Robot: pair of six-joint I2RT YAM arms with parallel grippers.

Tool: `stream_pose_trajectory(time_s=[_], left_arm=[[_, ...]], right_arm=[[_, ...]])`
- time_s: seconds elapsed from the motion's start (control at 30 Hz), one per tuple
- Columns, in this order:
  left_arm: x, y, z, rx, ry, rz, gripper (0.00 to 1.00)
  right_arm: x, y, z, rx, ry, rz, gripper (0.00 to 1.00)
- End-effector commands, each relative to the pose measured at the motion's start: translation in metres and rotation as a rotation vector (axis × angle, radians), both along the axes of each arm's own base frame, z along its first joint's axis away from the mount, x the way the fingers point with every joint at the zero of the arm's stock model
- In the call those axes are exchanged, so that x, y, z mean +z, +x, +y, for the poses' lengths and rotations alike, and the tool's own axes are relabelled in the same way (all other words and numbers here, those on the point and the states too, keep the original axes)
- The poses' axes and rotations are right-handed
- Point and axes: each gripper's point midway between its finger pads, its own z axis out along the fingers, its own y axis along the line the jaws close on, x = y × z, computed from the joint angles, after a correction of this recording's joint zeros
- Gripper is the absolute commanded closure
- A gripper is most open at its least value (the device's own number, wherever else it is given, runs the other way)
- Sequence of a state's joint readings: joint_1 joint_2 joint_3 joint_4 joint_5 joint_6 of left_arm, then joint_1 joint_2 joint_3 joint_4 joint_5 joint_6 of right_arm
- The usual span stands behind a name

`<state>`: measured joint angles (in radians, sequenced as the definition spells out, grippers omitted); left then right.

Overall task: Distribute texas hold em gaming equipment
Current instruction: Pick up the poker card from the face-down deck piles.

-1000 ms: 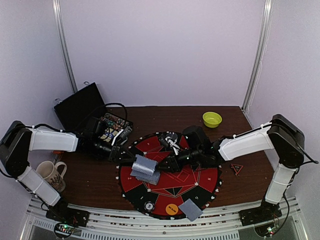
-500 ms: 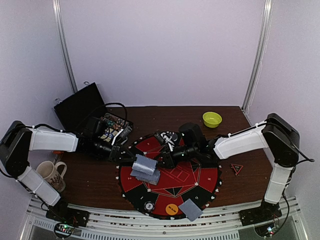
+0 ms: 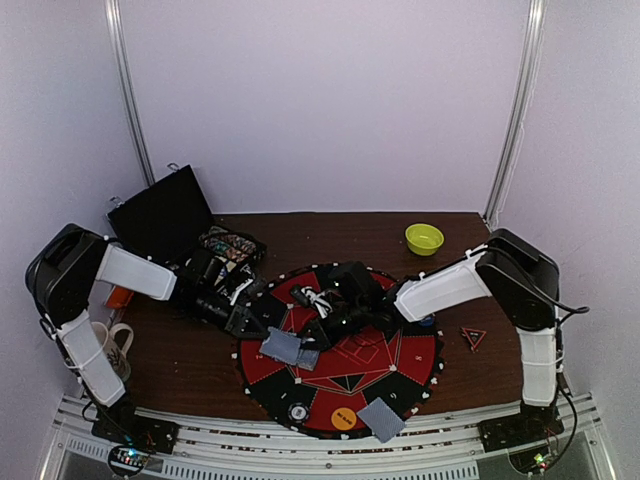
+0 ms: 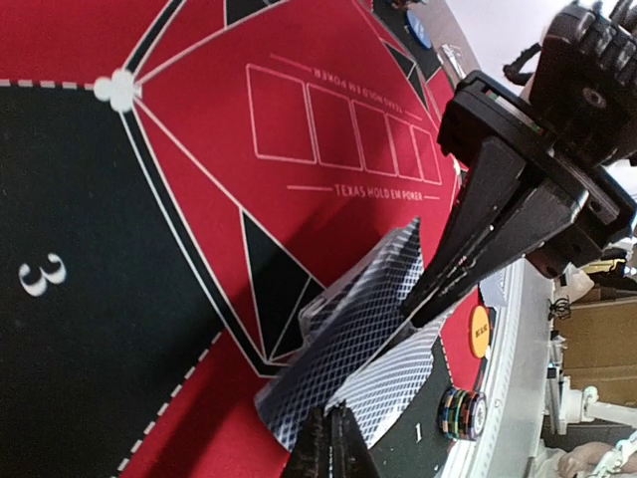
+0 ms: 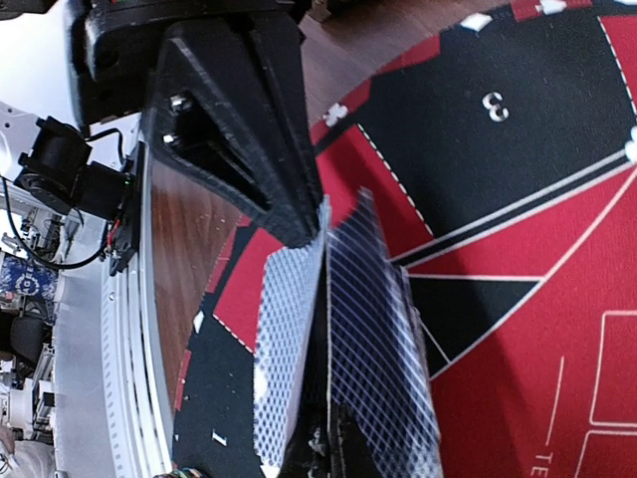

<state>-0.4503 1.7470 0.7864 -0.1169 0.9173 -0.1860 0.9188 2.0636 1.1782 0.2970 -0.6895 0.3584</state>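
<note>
Left wrist: L gripper (image 4: 332,440), R gripper (image 4: 418,304) pinch crosshatched cards (image 4: 350,344), prob. splayed.

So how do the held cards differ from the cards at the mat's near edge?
The held cards are splayed and tilted, pinched by the left gripper and right gripper; the near cards lie flat, untouched. Both show grey-blue backs.
</note>
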Motion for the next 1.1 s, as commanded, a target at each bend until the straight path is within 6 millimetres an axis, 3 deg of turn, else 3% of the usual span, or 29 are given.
stream_pose_trajectory(time_s=[0.0,0.2,0.4,0.6,0.7,0.8,0.97,1.07], left_arm=[[0.002,0.008,0.000,0.015,0.013,-0.014,0.95],[0.000,0.007,0.002,0.015,0.022,-0.012,0.69],[-0.016,0.000,0.010,0.018,0.087,0.021,0.61],[-0.010,-0.013,0.013,0.002,0.070,0.036,0.52],[-0.010,-0.021,0.013,-0.005,0.051,0.063,0.54],[-0.014,-0.028,0.014,-0.009,0.050,0.094,0.62],[-0.014,-0.036,0.012,-0.030,0.036,0.117,0.79],[-0.010,-0.039,0.009,-0.043,0.014,0.126,0.98]], right_arm=[[0.003,0.002,0.001,-0.001,-0.017,-0.023,1.00],[-0.002,0.001,0.000,0.007,-0.034,-0.017,1.00],[-0.006,0.006,-0.001,-0.008,-0.069,-0.028,1.00],[-0.005,0.007,-0.002,-0.003,-0.070,-0.030,1.00],[-0.005,0.007,-0.001,-0.001,-0.067,-0.031,1.00],[-0.004,0.007,-0.001,-0.001,-0.067,-0.032,1.00],[-0.005,0.007,-0.002,-0.001,-0.069,-0.031,1.00],[-0.005,0.007,-0.002,0.000,-0.074,-0.036,1.00]])
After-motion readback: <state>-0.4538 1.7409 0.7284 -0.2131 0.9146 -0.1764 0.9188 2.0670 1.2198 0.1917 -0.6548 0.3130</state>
